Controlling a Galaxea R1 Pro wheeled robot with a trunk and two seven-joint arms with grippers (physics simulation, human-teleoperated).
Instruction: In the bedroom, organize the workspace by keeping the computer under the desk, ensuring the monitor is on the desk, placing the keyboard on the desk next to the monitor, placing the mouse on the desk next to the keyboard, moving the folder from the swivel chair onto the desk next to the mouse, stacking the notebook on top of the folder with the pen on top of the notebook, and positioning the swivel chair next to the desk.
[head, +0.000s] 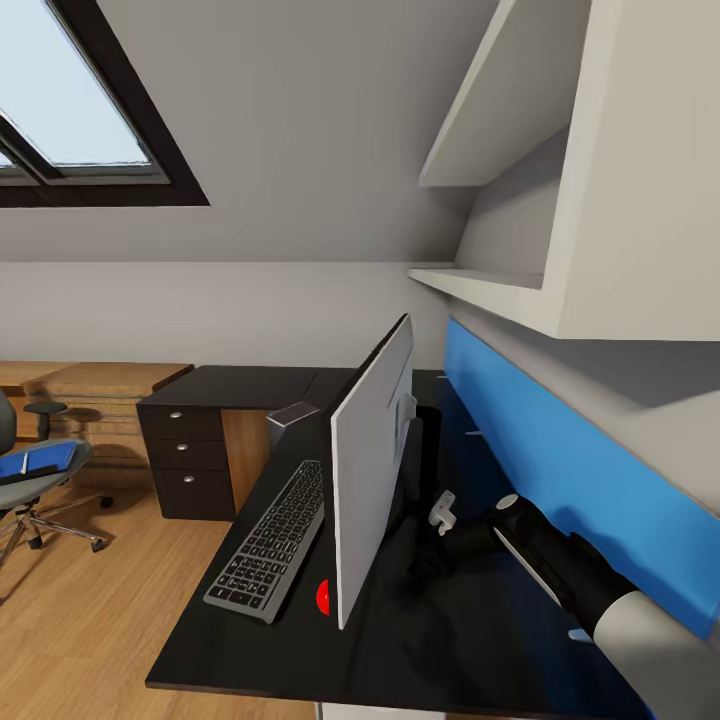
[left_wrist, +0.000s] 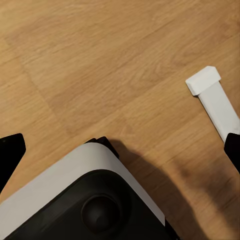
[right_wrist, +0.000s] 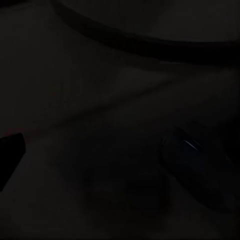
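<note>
The monitor (head: 372, 470) stands edge-on on the black desk (head: 250, 660). The keyboard (head: 270, 545) lies just left of it. A red mouse (head: 322, 597) peeks out at the monitor's near lower corner. At the far left is the swivel chair (head: 45, 490), away from the desk, with the blue folder (head: 40, 462) on its seat. A grey box corner (head: 292, 418), perhaps the computer, shows at the desk's far edge. My right gripper (head: 432, 552) reaches low behind the monitor, dark against the desk, so its jaws are unclear. My left gripper (left_wrist: 120, 150) hangs open over the floor, next to my base (left_wrist: 90, 200).
A dark drawer unit (head: 192, 460) stands beyond the desk. A blue panel (head: 570, 470) and white shelves (head: 520, 290) line the wall on the right. A white desk leg (left_wrist: 212, 97) rests on the wood floor (head: 90, 620). A low wooden bench (head: 100, 385) runs along the back left.
</note>
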